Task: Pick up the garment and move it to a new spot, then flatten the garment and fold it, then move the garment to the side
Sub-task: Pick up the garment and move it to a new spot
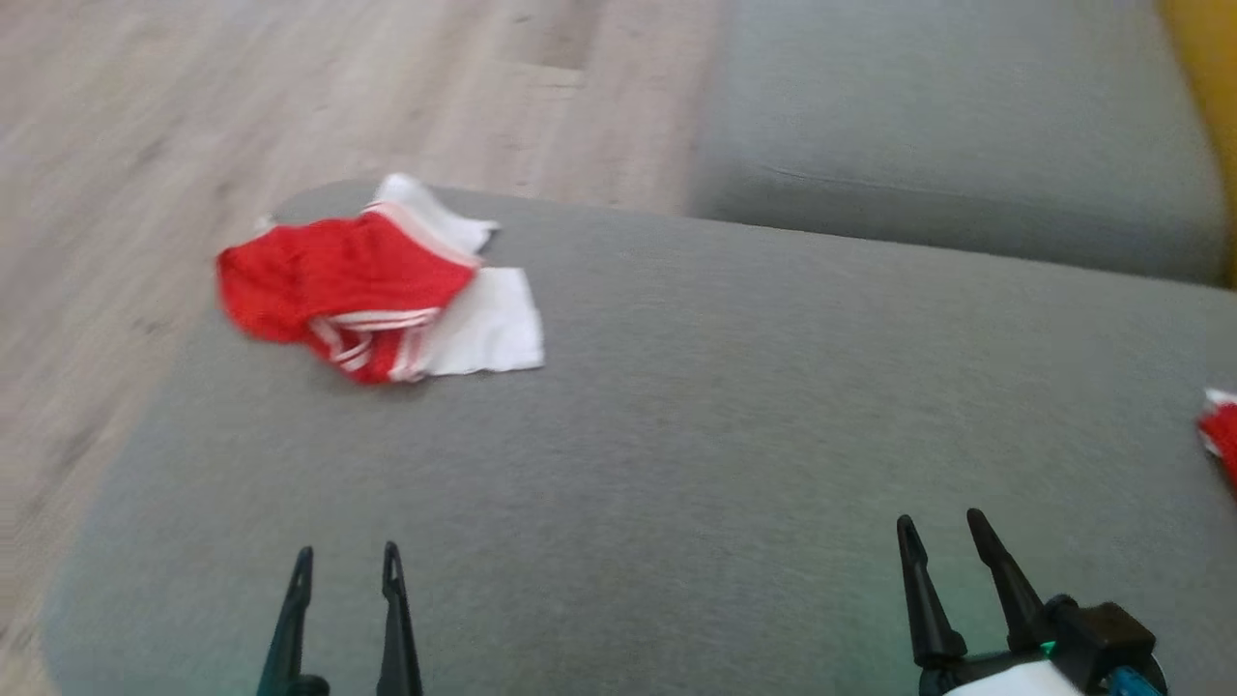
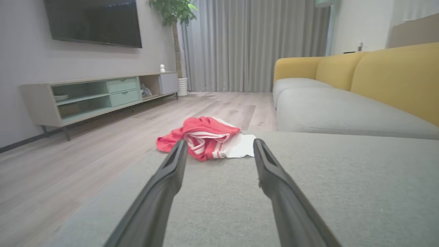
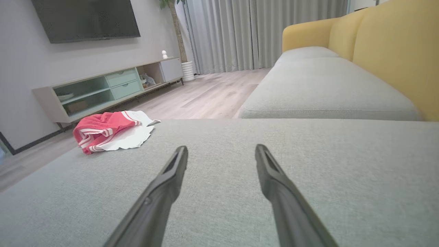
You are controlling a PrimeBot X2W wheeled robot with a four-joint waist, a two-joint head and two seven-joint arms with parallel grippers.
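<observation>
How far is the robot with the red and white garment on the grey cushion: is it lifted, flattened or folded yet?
Done: nothing, as far as it shows. The garment lies crumpled near the far left corner of the grey cushion. In hand: nothing. The left gripper and the right gripper are open, empty and apart from the garment. Left: picking up, moving, flattening, folding, setting aside.

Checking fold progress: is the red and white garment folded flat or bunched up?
Bunched up: the garment lies crumpled on the grey cushion, red heaped over white.
</observation>
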